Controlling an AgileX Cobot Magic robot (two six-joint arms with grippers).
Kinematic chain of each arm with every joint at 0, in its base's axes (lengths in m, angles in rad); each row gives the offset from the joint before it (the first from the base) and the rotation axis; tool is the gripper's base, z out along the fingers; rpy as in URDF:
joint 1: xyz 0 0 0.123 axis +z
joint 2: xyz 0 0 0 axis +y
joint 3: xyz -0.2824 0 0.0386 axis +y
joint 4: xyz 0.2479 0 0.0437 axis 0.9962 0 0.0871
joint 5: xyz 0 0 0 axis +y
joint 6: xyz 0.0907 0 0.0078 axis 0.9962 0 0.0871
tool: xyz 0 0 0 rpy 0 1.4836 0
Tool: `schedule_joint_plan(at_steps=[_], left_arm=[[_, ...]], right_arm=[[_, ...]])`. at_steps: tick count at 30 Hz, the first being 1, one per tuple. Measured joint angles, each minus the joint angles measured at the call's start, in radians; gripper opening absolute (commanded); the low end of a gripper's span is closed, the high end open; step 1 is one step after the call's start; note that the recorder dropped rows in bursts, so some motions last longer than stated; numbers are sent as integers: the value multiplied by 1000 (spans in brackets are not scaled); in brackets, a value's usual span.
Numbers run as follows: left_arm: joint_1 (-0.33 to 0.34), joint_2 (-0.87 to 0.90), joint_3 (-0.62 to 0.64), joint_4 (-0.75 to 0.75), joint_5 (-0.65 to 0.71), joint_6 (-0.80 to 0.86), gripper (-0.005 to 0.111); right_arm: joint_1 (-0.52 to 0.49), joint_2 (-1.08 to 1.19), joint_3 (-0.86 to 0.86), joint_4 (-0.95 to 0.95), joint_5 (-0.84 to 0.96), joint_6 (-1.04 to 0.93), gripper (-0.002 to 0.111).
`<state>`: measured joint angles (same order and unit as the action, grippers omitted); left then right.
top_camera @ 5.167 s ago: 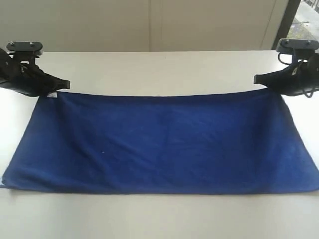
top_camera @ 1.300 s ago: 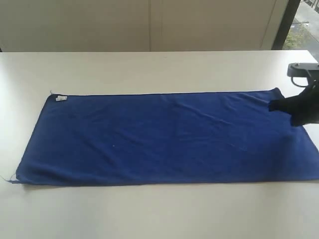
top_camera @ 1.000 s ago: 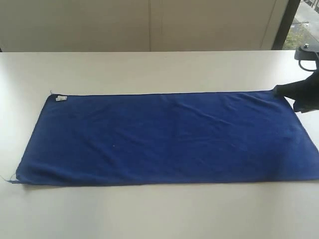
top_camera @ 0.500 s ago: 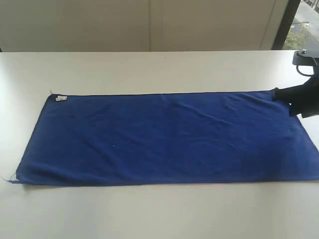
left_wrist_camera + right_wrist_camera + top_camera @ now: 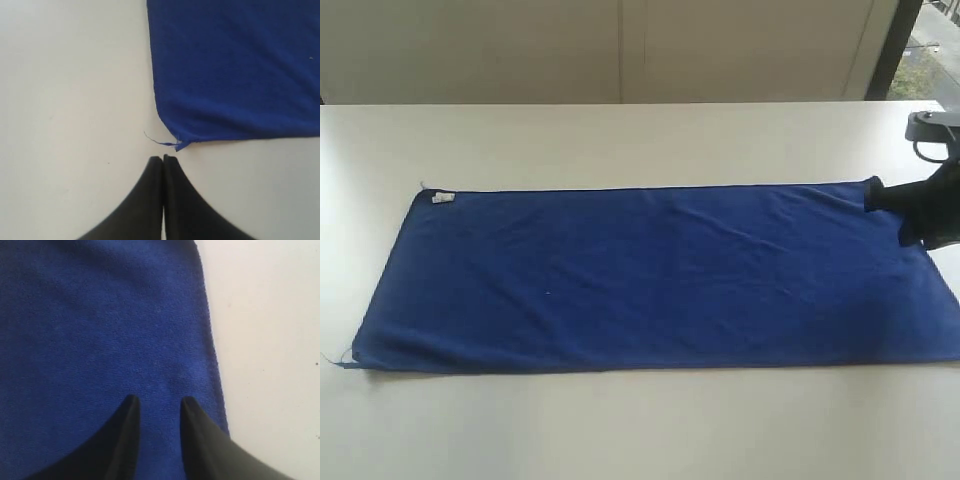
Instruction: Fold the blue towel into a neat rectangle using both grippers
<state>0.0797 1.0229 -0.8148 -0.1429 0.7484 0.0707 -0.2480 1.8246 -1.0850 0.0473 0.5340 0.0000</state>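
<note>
1. White flat tabletop (image 5: 640, 430): fills the lower frame of the exterior view, bare in front of the cloth.
2. Large royal-blue fleecy rectangular towel (image 5: 650, 275): lies flat across the middle of the frame, long side left to right, right end running off the frame edge. A loose blue thread (image 5: 332, 360) trails from its lower left corner; a small white tag (image 5: 442, 198) sits at its upper left corner.
3. Left gripper (image 5: 163, 159), black with pointed fingers: seen only in the left wrist view, fingers pressed together and holding nothing, over the bare table just beside the thread (image 5: 160, 141) at a towel (image 5: 230, 70) corner.
4. Right gripper (image 5: 873, 196), black: at the right edge, over the towel's upper right corner. In the right wrist view its (image 5: 159, 400) jaws stand apart over the towel (image 5: 100, 330) beside its edge, with nothing pinched.
5. Beige panelled wall (image 5: 620, 50): top of the frame.
</note>
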Motion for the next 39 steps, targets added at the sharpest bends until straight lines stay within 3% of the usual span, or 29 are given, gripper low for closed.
schedule_joint_plan(at_steps=[4, 11, 18, 39], left_arm=[[0, -117, 31, 2, 21, 4, 0], [0, -172, 34, 2, 23, 4, 0], [0, -172, 34, 2, 23, 4, 0], [0, -172, 34, 4, 23, 4, 0]], right_arm=[[0, -4, 23, 0, -31, 0, 28], [-6, -4, 23, 0, -37, 9, 30], [-41, 0, -23, 0, -25, 22, 56], [-45, 162, -76, 2, -27, -125, 54]])
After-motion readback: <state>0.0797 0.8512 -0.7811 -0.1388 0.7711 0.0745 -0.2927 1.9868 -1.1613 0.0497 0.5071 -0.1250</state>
